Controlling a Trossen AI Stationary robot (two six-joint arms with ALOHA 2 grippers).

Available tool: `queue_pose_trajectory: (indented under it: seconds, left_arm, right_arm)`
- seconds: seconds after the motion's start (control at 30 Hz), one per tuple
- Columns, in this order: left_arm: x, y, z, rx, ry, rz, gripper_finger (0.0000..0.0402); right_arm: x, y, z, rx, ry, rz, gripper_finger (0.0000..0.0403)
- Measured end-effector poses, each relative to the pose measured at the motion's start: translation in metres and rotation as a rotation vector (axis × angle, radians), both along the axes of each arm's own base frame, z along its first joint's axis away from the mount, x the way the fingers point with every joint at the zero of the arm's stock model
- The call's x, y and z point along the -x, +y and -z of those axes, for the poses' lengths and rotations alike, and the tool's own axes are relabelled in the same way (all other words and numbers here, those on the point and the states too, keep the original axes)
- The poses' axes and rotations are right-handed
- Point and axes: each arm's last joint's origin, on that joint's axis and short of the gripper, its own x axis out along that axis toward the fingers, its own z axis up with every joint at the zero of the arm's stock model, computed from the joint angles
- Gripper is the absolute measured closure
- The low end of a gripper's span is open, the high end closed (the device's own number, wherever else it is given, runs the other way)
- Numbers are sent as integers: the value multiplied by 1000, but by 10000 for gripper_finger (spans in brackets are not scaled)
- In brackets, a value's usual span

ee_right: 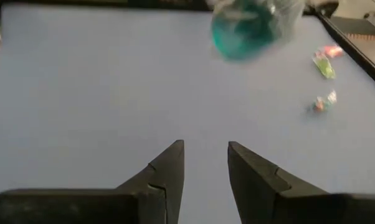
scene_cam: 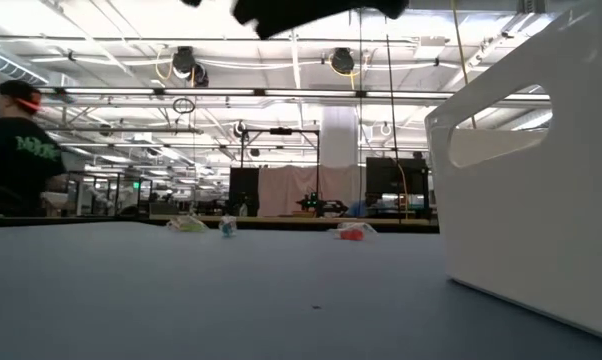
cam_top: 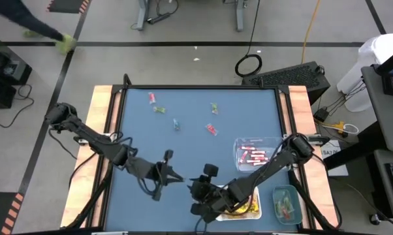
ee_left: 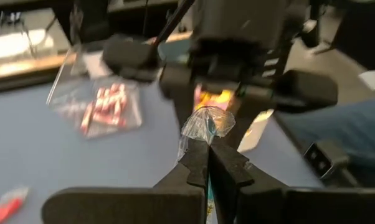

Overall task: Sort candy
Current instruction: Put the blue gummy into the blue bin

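The left gripper (ee_left: 207, 163), at 6 o'clock on the blue table (cam_top: 183, 150), pinches a clear-wrapped teal candy (ee_left: 206, 124). Facing it, the right gripper (ee_right: 206, 163) stands parted and empty. Loose candies (cam_top: 177, 124) lie toward 12 o'clock; a tray of pink-red sticks (cam_top: 252, 155) sits at 4 o'clock.

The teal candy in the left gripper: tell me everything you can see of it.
A small teal sweet in clear crinkled wrapper, twisted ends flaring. The left gripper is shut on its lower wrapper, holding it off the blue table near the front middle, facing the right gripper. Nothing else touches it. From the right wrist it shows blurred, close.
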Motion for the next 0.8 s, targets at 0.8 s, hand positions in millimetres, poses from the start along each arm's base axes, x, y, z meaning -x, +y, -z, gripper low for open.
queue_pose_trajectory:
  seconds: [0.8]
  left_arm:
    - [11,-24,-4,-62,-72,118,393]
  right_arm:
    - [-22,10,-26,76,-200,-219,275]
